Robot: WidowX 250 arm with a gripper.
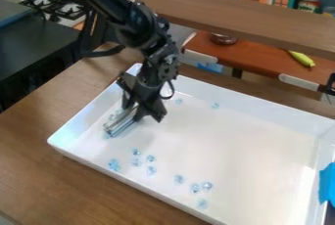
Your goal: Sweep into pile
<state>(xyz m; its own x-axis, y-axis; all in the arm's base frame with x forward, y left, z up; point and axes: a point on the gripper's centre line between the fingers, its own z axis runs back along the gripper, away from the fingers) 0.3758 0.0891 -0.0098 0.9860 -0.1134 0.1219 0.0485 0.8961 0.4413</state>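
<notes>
Wood of the surface [85, 190] lies nearest the camera, running along the near long side of the white tray [131, 182]. Inside that side are most of the pale blue bits [195, 188], in a loose line from near the left corner toward the right; two more lie apart toward the far long side, and a few sit close about the scraper [121, 123] by the left short side. They look light and rather hard, likely to skid or hop on such a smooth floor, so a slow, low push should serve better than picking at them one by one; a fast stroke could scatter them. Pale and shiny, the scraper seems stiff and not heavy, though its slick face might twist under load. It is best gripped at its upper edge, midway along, leaving the lower edge free to rest flat. The black hand [140, 109] appears to pinch it there, the tool slanting down toward the near left. The tray is shallow, with raised walls that should keep stray bits in and give a pile something to gather against. Past the far wall, a yellow toy [301, 58] lies on a reddish-brown table [255, 63].
</notes>
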